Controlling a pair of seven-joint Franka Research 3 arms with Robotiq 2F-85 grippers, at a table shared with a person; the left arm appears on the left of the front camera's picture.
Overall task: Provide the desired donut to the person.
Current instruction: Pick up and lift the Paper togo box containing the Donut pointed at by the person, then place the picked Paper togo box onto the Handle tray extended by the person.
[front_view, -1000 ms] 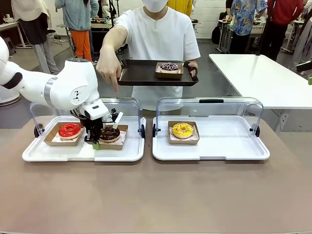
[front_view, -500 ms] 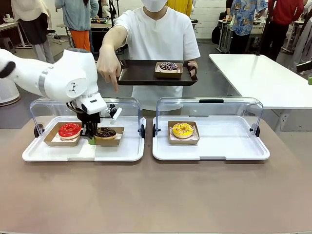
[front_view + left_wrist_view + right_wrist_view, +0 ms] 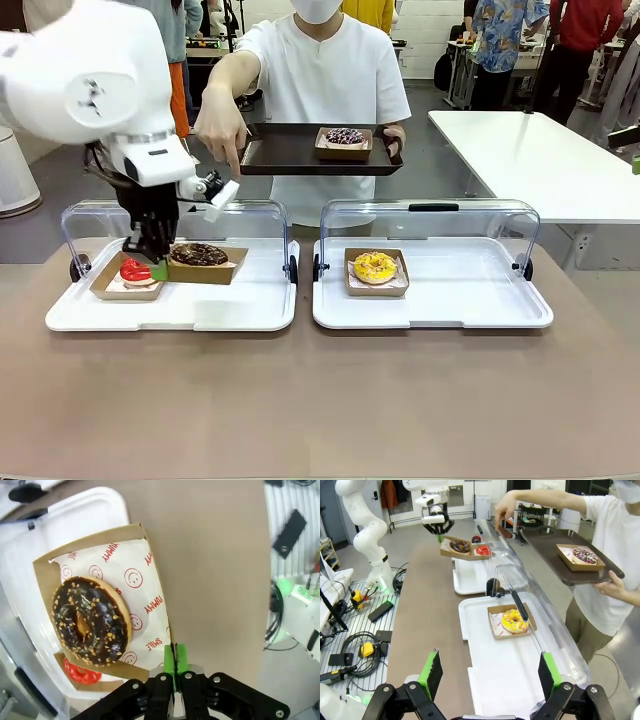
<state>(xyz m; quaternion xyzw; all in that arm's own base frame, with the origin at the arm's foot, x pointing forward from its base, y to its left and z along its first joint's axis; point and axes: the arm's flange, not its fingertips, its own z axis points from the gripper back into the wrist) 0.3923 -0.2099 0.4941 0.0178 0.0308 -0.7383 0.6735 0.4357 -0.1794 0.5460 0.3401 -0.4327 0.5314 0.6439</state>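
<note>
Left hand (image 3: 158, 268) clamped tight on the edge of the cardboard tray (image 3: 212, 268) carrying the chocolate donut (image 3: 198, 254); tray held clear above the white serving tray (image 3: 170, 312), just beside the red donut (image 3: 135, 270). Right hand (image 3: 490, 672) stands with jaws fully apart, holding nothing; the person (image 3: 330, 80) at the far side of the counter (image 3: 320, 400) points one finger downward.

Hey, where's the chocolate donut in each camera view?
Front view: chocolate donut in its cardboard tray, left of centre, held by the left gripper.
Left wrist view: chocolate donut, left of centre.
Right wrist view: chocolate donut, far off, top middle.
Shared landmark: red donut beside it.
</note>
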